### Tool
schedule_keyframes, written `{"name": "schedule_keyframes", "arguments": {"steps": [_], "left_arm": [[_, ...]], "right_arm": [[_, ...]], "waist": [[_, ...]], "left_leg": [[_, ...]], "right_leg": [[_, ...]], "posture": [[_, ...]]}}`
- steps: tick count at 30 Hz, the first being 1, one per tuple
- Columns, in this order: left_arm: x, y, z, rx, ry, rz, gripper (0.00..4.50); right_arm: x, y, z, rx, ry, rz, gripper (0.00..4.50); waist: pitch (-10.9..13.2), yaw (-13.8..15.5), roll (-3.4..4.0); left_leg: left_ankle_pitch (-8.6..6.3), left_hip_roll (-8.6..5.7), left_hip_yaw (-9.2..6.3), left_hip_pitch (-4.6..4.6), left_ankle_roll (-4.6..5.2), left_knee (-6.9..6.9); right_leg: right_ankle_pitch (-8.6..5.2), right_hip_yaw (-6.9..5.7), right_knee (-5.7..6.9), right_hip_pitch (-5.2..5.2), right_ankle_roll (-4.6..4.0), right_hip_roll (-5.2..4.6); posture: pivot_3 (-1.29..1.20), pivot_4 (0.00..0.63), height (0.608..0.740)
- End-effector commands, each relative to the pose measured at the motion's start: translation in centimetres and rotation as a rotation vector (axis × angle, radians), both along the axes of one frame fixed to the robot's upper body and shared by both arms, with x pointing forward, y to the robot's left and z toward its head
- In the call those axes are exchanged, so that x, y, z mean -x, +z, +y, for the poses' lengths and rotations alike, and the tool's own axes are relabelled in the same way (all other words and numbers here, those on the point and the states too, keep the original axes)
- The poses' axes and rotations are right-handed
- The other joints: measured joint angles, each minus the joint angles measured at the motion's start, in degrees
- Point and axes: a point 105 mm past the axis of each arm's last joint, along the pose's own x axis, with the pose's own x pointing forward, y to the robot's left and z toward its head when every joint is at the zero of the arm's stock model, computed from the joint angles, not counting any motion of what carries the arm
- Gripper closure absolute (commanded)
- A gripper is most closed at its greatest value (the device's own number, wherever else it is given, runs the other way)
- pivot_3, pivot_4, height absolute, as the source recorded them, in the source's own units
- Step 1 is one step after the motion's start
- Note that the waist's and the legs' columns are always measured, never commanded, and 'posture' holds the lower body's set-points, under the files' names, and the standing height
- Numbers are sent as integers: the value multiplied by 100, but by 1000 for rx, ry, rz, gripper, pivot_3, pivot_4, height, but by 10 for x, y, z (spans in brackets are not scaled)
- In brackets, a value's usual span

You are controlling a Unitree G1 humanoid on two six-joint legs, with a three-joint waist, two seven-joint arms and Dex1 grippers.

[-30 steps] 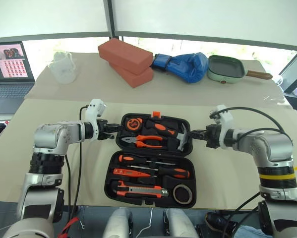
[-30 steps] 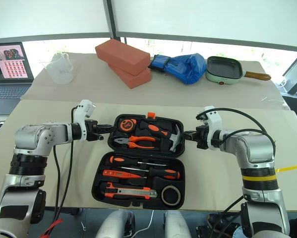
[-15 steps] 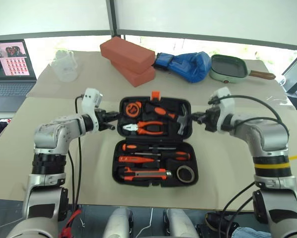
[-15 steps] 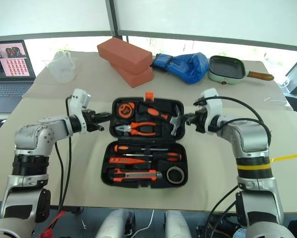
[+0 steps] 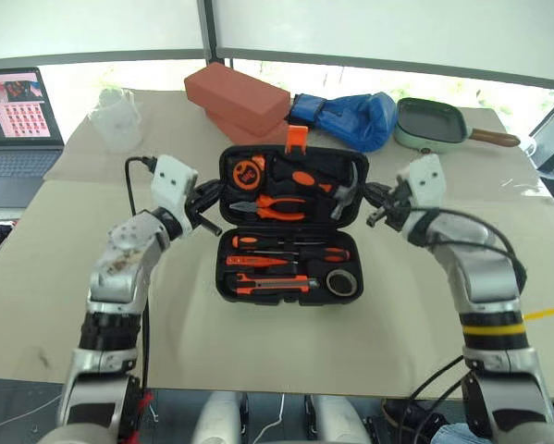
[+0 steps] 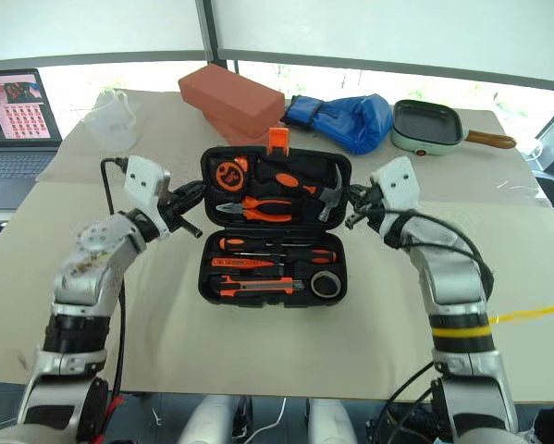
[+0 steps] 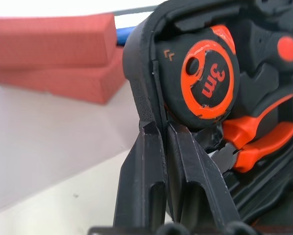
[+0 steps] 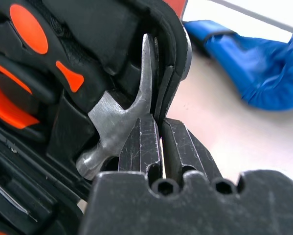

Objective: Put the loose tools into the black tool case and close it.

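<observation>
Lid of the black tool case (image 5: pixel 290 222) now stands raised, both arms lifted since a second ago. Near half lies flat mid-bench (image 5: pixel 258 342), holding utility knife (image 5: pixel 275 283), screwdrivers (image 5: pixel 290 248), tape roll (image 5: pixel 342 282). Left claw (image 5: pixel 205 202) is clamped on lid's left rim; right claw (image 5: pixel 374 205) clamped on right rim. Farther: red bricks (image 5: pixel 238 94).

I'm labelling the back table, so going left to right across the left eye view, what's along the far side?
Laptop → clear measuring jug → red bricks → blue boxing glove → green frying pan.
</observation>
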Motion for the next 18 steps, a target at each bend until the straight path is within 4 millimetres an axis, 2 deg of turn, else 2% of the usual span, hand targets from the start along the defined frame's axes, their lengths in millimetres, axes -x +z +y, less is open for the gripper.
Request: {"name": "schedule_keyframes", "arguments": {"steps": [1, 5, 10, 11, 13, 15, 18], "left_arm": [[13, 11, 5, -40, 51, -124, 4500], [29, -1, 25, -50, 161, -140, 4500], [51, -19, 42, -48, 230, -74, 4500], [56, -21, 44, -39, 237, -58, 4139], [65, -21, 50, -17, 242, -28, 3515], [80, -18, 59, 32, 231, 51, 2748], [99, -20, 62, 66, 165, 184, 1615]], "right_arm": [[18, -1, 12, 37, 59, -84, 4493], [36, -8, 5, 61, 44, -161, 4493], [66, -34, 3, 129, 91, -171, 4493], [73, -40, 3, 138, 103, -157, 4500], [84, -44, 1, 144, 123, -136, 3698], [99, -40, -6, 160, 136, -120, 3126], [113, -35, -10, 165, 171, -79, 2162]], "waist": [[0, -10, 0], [-1, -40, 1], [-2, -48, 2], [-2, -50, 2], [-2, -51, 2], [-2, -55, 1], [-1, -47, 1]], "left_leg": [[0, 1, 0, 2, 1, 1], [-2, 7, 2, 47, 2, -6], [-4, 12, 10, 98, 1, -18], [-4, 12, 14, 108, 1, -21], [-2, 16, 17, 115, -1, -22], [0, 20, 17, 114, -4, -22], [1, 24, 18, 113, -5, -23]], "right_leg": [[0, 1, 1, 2, 0, 1], [0, 3, 0, 39, -3, 4], [-4, 8, -24, 79, -9, 4], [-5, 11, -22, 83, -11, 4], [-6, 14, -17, 84, -14, 6], [-5, 13, -16, 81, -17, 8], [-7, 13, -7, 73, -21, 6]], "posture": [[0, 150, 738], [0, 150, 738], [0, 150, 738], [0, 150, 738], [0, 150, 738], [0, 150, 738], [0, 150, 738]]}}
